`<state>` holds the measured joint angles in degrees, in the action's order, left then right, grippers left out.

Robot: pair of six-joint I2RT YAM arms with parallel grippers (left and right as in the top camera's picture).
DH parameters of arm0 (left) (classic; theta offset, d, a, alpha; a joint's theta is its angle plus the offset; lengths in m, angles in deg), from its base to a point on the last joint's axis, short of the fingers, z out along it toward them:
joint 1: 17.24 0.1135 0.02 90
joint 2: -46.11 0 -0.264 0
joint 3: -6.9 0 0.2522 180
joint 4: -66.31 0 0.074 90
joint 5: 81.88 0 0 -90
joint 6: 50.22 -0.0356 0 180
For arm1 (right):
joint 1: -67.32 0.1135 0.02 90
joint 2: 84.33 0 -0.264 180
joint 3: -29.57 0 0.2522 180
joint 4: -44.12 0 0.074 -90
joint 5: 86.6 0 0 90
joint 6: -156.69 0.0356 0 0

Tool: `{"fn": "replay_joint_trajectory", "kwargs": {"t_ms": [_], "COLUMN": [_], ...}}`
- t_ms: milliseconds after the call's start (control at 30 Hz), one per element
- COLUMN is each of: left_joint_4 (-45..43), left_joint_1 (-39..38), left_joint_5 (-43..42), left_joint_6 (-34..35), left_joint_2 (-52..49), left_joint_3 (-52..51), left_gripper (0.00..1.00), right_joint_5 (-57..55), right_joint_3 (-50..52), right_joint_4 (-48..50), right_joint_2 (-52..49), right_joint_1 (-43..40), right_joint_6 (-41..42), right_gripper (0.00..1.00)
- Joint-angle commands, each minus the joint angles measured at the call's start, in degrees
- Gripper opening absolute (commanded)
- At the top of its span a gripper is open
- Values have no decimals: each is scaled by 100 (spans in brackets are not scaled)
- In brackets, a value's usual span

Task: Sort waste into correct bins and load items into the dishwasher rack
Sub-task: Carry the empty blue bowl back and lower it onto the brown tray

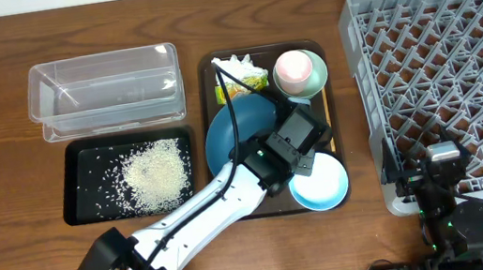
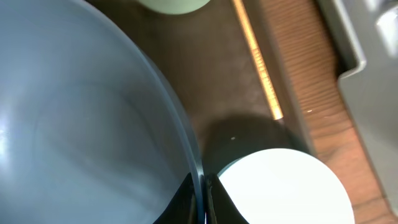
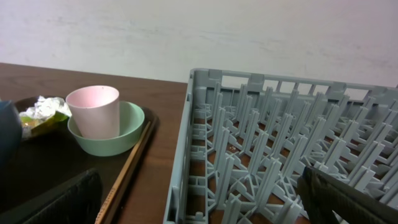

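Observation:
My left gripper (image 1: 292,142) (image 2: 202,196) is shut on the right rim of the large dark blue bowl (image 1: 233,131) (image 2: 81,124), one finger inside and one outside. The small light blue bowl (image 1: 320,188) (image 2: 280,186) lies right beside it. The pink cup (image 1: 292,69) (image 3: 93,109) stands in the pale green bowl (image 1: 314,77) (image 3: 127,127). A white tissue (image 1: 233,64) (image 3: 46,104) and a green-yellow wrapper (image 1: 251,81) (image 3: 40,121) lie behind the dark bowl. Rice (image 1: 154,174) lies heaped in the black tray (image 1: 84,190). My right gripper (image 1: 446,172) (image 3: 202,202) hangs open at the dishwasher rack's (image 1: 445,68) (image 3: 199,124) front left corner, holding nothing.
All the bowls and the paper waste sit on a brown serving tray (image 1: 210,101) between the bins and the rack. The clear plastic tub (image 1: 102,88) stands behind the black tray and looks empty. A strip of bare wood separates the serving tray from the rack.

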<state>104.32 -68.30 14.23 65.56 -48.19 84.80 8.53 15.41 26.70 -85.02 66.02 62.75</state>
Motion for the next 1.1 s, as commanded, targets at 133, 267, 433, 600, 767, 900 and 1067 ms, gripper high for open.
{"fn": "replay_joint_trajectory", "kwargs": {"t_ms": [133, 267, 433, 600, 767, 900, 1067], "left_joint_4": [-81, -50, -39, -28, -131, -188, -184], "left_joint_1": [15, 13, 15, 15, 39, 59, 66], "left_joint_5": [247, 168, -76, -164, 164, 907, 1508], "left_joint_6": [166, 332, 326, 326, 321, 321, 317], "left_joint_2": [-24, -24, -13, 286, 955, 1416, 1526], "left_joint_3": [-103, -103, -98, -63, -52, -52, -52], "left_gripper": [12, 12, 22, 39, 51, 62, 63], "right_joint_5": [-39, -37, -39, -39, -39, -37, -39], "right_joint_3": [9, 9, 9, 9, 9, 9, 9], "right_joint_4": [-24, -24, -24, -24, -24, -24, -24], "right_joint_2": [26, 26, 26, 26, 26, 26, 26], "right_joint_1": [20, 20, 20, 20, 20, 20, 20], "right_joint_6": [68, 68, 68, 68, 68, 68, 68], "right_gripper": [99, 99, 99, 99, 99, 99, 99]}}
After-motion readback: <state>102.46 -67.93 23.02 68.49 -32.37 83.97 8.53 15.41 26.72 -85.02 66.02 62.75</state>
